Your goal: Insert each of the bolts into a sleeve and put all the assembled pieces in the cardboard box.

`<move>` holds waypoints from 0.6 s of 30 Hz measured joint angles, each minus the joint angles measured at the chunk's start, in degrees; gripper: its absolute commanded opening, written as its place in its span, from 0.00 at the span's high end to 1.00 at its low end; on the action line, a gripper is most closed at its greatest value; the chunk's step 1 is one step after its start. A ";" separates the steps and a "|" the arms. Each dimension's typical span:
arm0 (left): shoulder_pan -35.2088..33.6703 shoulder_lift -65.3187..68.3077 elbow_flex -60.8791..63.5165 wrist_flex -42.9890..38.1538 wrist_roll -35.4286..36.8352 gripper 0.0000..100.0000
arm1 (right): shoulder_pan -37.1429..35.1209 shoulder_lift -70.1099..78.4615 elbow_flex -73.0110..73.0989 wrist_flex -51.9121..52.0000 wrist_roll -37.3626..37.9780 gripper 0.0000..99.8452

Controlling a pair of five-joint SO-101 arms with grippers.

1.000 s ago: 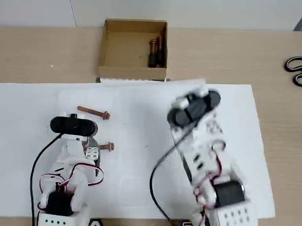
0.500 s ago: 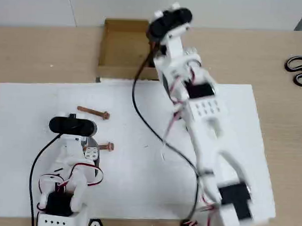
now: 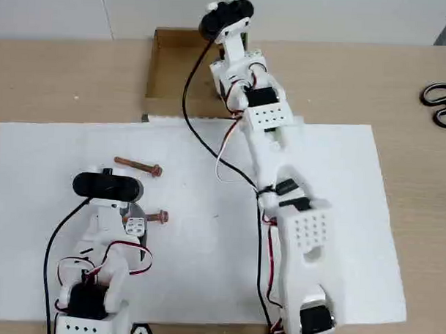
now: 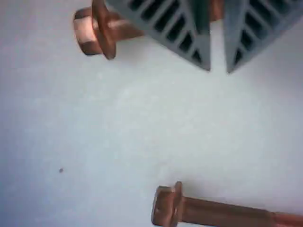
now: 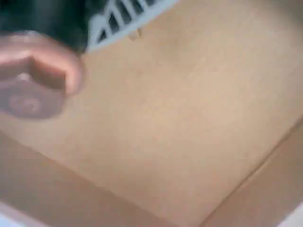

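Note:
A copper bolt (image 3: 139,165) lies loose on the white paper and appears again in the left wrist view (image 4: 213,213). A second bolt (image 3: 157,217) sticks out beside my left gripper (image 3: 137,212). In the left wrist view its head (image 4: 94,30) is clear, and its shaft runs behind the near-closed grey fingers of that gripper (image 4: 218,66). My right gripper (image 3: 228,57) hangs inside the cardboard box (image 3: 174,105). Close to the box floor, a blurred copper bolt head (image 5: 33,78) with a dark sleeve above it sits against a ribbed finger (image 5: 128,16); it looks held.
The white paper (image 3: 205,247) covers the table's middle and front. Black scissors (image 3: 441,101) lie at the far right edge. The right arm stretches from the front edge across the paper to the box, hiding the box's right half.
The right arm has swung from above the paper out to the box and reached into it. The left arm and both bolts on the paper have stayed put.

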 measured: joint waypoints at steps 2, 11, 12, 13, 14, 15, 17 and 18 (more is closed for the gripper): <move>0.00 0.00 0.00 0.00 0.00 0.99 | -0.88 3.60 -4.22 0.00 0.00 0.99; 0.00 0.00 0.00 0.00 0.00 0.99 | -2.37 10.46 -10.55 0.70 6.59 0.99; 0.00 0.00 0.00 0.00 0.00 0.99 | -2.46 10.46 -10.55 1.58 7.21 0.99; 0.00 0.00 0.00 0.00 0.00 0.99 | -2.55 10.46 -10.73 2.64 7.65 0.98; 0.00 0.00 0.00 0.00 0.00 0.99 | -2.55 10.46 -10.99 3.69 8.00 0.96; 0.00 0.00 0.00 0.00 0.00 0.99 | -2.55 10.46 -11.16 4.75 8.26 0.93; 0.00 0.00 0.00 0.00 0.00 0.99 | -2.55 10.46 -11.16 6.77 8.35 0.87; 0.00 0.00 0.00 0.00 0.00 0.99 | -2.55 10.46 -11.16 7.91 8.62 0.84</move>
